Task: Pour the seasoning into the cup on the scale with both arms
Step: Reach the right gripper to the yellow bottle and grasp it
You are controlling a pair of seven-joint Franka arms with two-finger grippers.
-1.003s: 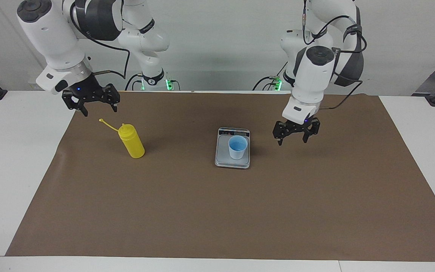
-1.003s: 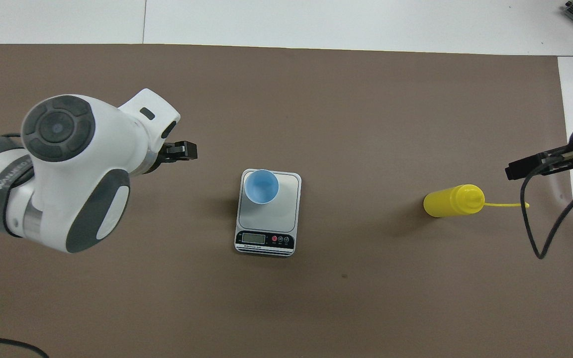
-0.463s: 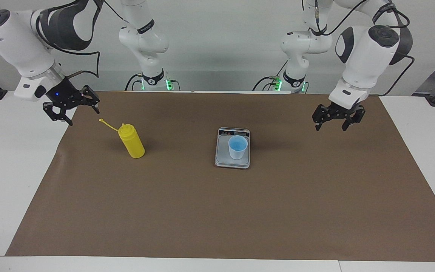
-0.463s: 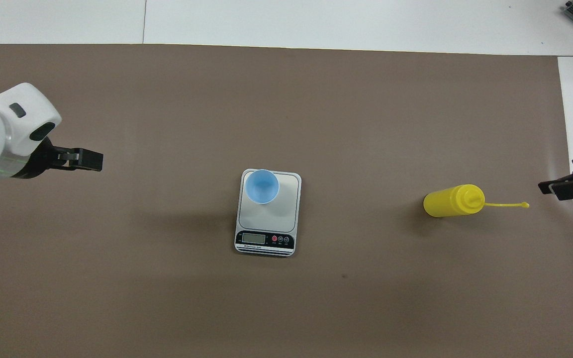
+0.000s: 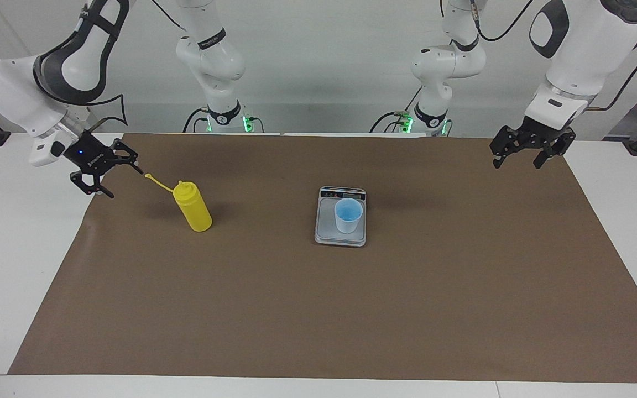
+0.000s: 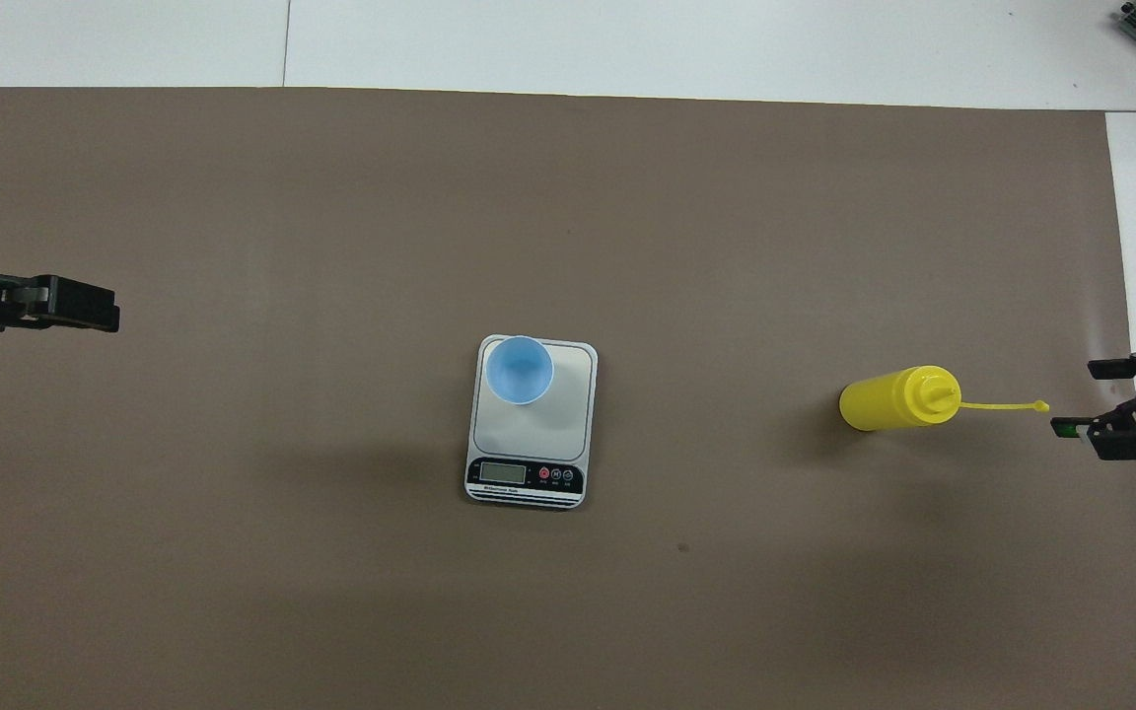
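While the cup waited on the scale for weighing, both jaws hung wide and empty, bottle untouched.

Yellow squeeze bottle upright on brown mat, cap strap sticking out, toward right arm's end. Light-blue cup upright on silver scale, mid-table, well apart.

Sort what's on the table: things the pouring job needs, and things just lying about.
Needed: yellow squeeze bottle, blue cup standing on the scale, open right gripper beside the bottle, open left gripper.

Lying about: only the brown mat under everything.
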